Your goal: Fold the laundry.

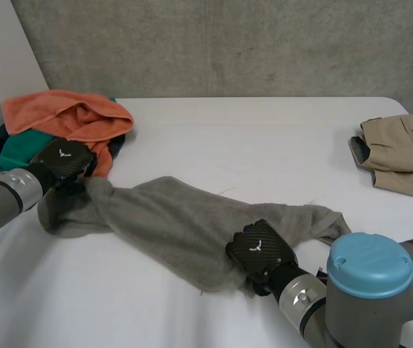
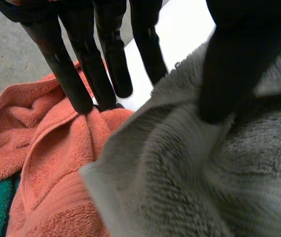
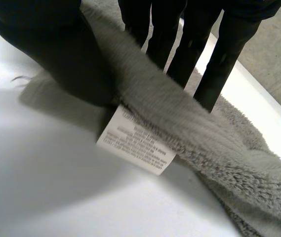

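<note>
A grey towel (image 1: 177, 225) lies stretched in a rumpled band across the front of the white table (image 1: 264, 145). My left hand (image 1: 64, 161) is at its left end, beside the pile of laundry. There the thumb (image 2: 239, 64) presses into the grey towel (image 2: 204, 177) with the straight fingers (image 2: 100, 64) on its other side, their tips over an orange towel (image 2: 46, 163). My right hand (image 1: 259, 254) is on the towel's near edge towards the right end. Its thumb (image 3: 56, 54) and fingers (image 3: 180, 49) pinch the grey towel (image 3: 219, 148) just above a white care label (image 3: 135, 140).
A pile with an orange towel (image 1: 68, 116) and a teal cloth (image 1: 17, 148) sits at the back left, touching my left hand. Folded khaki trousers (image 1: 402, 152) lie at the right edge. A grey wall stands behind the table.
</note>
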Available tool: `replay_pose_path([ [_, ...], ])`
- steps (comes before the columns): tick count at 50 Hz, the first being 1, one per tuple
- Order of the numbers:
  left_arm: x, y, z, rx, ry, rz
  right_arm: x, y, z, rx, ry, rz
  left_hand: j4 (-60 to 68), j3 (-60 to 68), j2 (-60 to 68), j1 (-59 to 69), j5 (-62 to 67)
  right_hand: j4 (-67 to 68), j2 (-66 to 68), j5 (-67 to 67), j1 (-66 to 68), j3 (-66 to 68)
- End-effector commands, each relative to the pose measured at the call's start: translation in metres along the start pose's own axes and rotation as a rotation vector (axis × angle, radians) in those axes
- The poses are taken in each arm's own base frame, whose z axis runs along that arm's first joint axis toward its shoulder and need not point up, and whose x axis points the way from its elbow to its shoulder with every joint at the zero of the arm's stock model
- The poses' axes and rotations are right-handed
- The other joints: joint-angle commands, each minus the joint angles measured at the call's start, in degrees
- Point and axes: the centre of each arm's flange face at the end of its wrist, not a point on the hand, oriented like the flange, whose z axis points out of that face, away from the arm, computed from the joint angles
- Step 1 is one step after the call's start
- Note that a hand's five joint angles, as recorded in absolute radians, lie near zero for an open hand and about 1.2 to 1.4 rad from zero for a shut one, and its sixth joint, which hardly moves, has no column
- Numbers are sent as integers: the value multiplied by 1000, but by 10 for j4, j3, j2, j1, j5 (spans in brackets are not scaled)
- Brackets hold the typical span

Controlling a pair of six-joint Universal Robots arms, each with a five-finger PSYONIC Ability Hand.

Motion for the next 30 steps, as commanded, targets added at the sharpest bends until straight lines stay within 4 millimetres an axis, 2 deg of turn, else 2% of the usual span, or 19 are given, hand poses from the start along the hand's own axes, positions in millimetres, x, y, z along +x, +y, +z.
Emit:
replay_pose_path([
  [1, 2, -7, -3, 1, 4, 8, 10, -8, 2, 12, 38, -2, 299, 300, 298, 276, 305, 143, 141, 146, 190, 148],
  [2, 3, -9, -5, 1, 6, 6, 15, -13, 2, 21, 62, 0, 299, 300, 298, 276, 305, 143, 141, 146, 190, 148],
  [5, -3, -37, -18, 26, -27, 25, 30, -33, -7, 61, 123, -11, 299, 300, 298, 276, 305, 143, 141, 146, 190, 148],
  [6, -3, -44, -23, 31, -31, 30, 47, -51, -16, 91, 177, -22, 299, 300, 298, 276, 305, 143, 141, 146, 190, 148],
  [7, -2, -58, -33, 40, -35, 31, 58, -59, -22, 93, 205, -32, 299, 300, 298, 276, 305, 143, 141, 146, 190, 148],
  [9, 0, -70, -44, 48, -38, 31, 80, -69, -31, 90, 259, -45, 299, 300, 298, 276, 305, 143, 141, 146, 190, 148],
  [10, 1, -76, -48, 55, -38, 31, 104, -78, -40, 73, 309, -64, 299, 300, 298, 276, 305, 143, 141, 146, 190, 148],
  [13, 4, -103, -72, 100, -52, 38, 139, -94, -55, 30, 361, -92, 299, 300, 298, 276, 305, 143, 141, 146, 190, 148],
  [15, 8, -119, -89, 135, -65, 35, 152, -101, -60, 9, 370, -98, 299, 300, 298, 276, 305, 143, 141, 146, 190, 148],
  [18, 15, -130, -105, 170, -67, 15, 169, -112, -69, -19, 360, -100, 299, 300, 298, 276, 305, 143, 141, 146, 190, 148],
  [21, 23, -130, -110, 173, -53, -1, 188, -112, -76, -63, 358, -89, 299, 300, 298, 276, 305, 143, 141, 146, 190, 148],
  [24, 32, -120, -105, 151, -22, -14, 195, -103, -71, -114, 329, -84, 299, 300, 298, 276, 305, 143, 141, 146, 190, 148],
  [25, 34, -117, -100, 146, -11, -16, 197, -94, -61, -148, 304, -87, 299, 300, 298, 276, 305, 143, 141, 146, 190, 148],
  [27, 43, -106, -80, 137, 23, -21, 199, -85, -49, -172, 289, -88, 299, 300, 298, 276, 305, 143, 141, 146, 190, 148],
  [30, 44, -113, -49, 199, 9, 23, 208, -81, -31, -165, 302, -91, 299, 300, 298, 276, 305, 143, 141, 146, 190, 148],
])
